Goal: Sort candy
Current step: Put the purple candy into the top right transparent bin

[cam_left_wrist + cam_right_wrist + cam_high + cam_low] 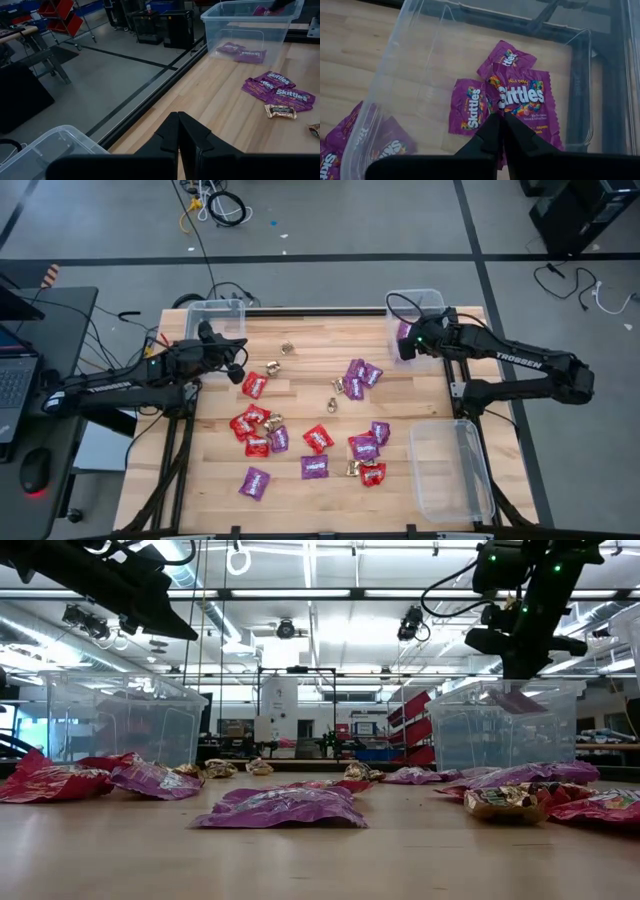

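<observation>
The right gripper (501, 116) hangs over the clear bin (432, 302) at the far right corner of the table (300, 395), and its two fingers are pressed together on the edge of a purple packet (526, 100). This packet hangs from the fingertips above the bin floor. Two more purple packets (467, 106) lie on the floor of the same bin, just under and beside the held one. The left gripper (236, 358) waits in the air near the second clear bin (214, 313) at the far left corner; its fingers (192, 134) are together and hold nothing. The rest of the candy lies on the wood between the two arms. A group of purple packets (360, 375) is near the right gripper, toward the middle of the table, with a few gold foil pieces (340, 386) just beside them. Red packets (254, 384) lie close to the left gripper, and a mixed cluster of red and purple ones (258, 432) lies farther toward the near edge. A third clear bin (450, 470) stands at the near right corner, well apart from both grippers; I cannot tell what is in it.
</observation>
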You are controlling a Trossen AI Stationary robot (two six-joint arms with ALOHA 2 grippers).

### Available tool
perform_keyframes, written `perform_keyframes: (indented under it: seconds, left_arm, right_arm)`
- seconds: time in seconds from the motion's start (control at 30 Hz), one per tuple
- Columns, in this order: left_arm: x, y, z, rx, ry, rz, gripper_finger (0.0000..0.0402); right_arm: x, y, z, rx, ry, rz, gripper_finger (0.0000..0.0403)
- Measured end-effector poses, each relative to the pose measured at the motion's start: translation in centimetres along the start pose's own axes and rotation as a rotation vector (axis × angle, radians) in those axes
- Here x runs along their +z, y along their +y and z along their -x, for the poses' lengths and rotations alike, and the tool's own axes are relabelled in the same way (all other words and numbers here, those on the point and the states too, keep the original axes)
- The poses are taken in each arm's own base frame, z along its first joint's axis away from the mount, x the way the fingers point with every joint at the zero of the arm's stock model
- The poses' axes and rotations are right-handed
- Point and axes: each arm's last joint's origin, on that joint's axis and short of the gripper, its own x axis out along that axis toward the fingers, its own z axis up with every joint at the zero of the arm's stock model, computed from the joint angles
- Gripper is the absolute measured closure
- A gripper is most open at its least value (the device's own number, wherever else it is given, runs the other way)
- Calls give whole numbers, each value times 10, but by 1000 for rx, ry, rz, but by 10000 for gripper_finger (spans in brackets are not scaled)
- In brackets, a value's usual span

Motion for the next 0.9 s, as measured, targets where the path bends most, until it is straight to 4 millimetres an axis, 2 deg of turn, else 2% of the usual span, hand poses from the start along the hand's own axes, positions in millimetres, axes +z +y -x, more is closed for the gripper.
perform_keyframes:
  seconds: [0.9]
  left_arm:
    - [0,0,0,0,0,0,393]
  right_arm:
    - [-4,-9,-1,-71,57,-25,401]
